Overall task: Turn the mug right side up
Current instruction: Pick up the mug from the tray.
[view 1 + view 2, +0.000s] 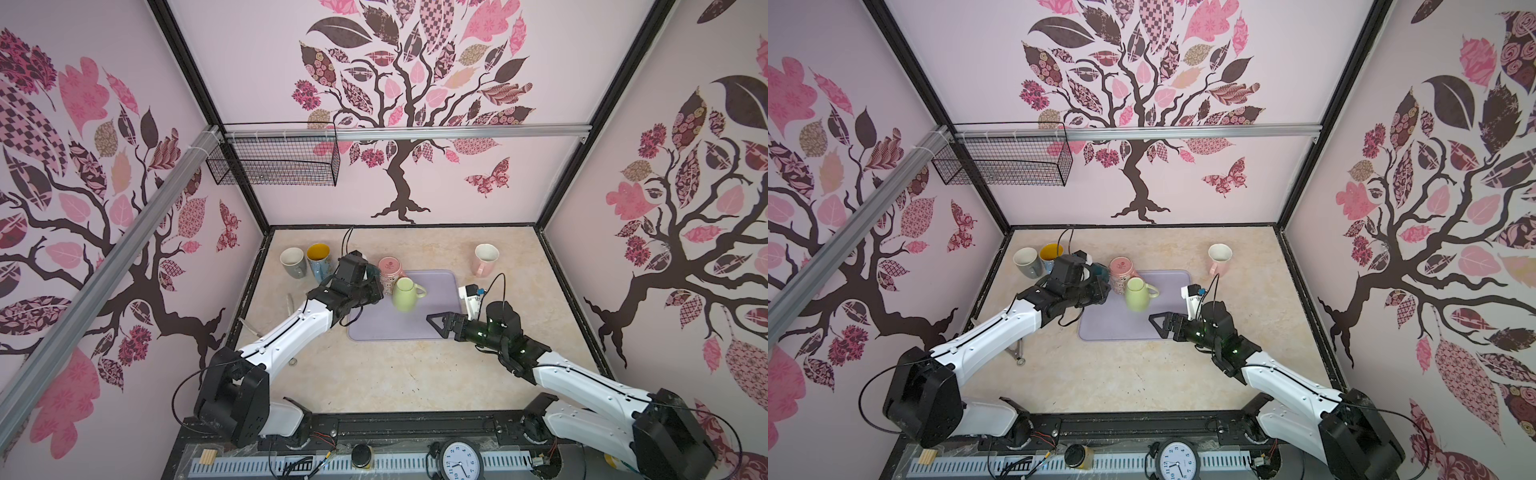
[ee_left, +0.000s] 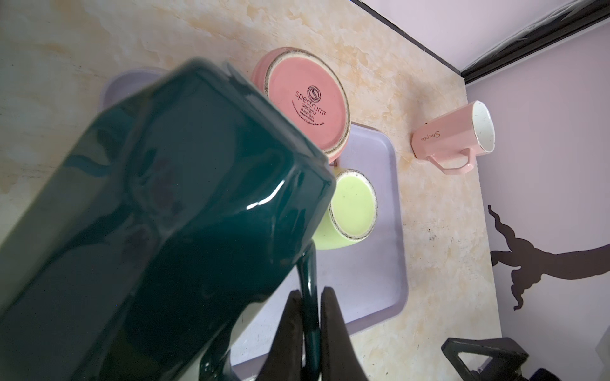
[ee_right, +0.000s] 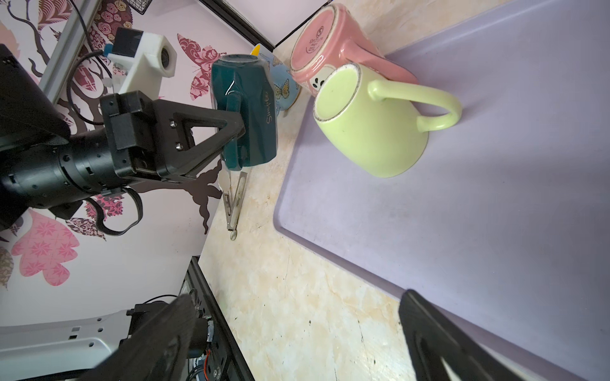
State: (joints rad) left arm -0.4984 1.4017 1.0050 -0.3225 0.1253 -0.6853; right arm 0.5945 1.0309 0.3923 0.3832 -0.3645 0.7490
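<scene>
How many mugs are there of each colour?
Pink mugs: 2
Green mug: 1
Dark teal mug: 1
Blue mug: 1
Grey mug: 1
Total: 6 mugs

I see a beige marbled tabletop (image 1: 415,374). A lavender tray (image 1: 395,328) lies near its middle. At the far left, a grey mug (image 1: 293,262) and a blue mug (image 1: 318,266) stand side by side, and a pink mug (image 1: 485,259) stands far right. Metal tongs (image 3: 232,214) lie near the left edge.
</scene>
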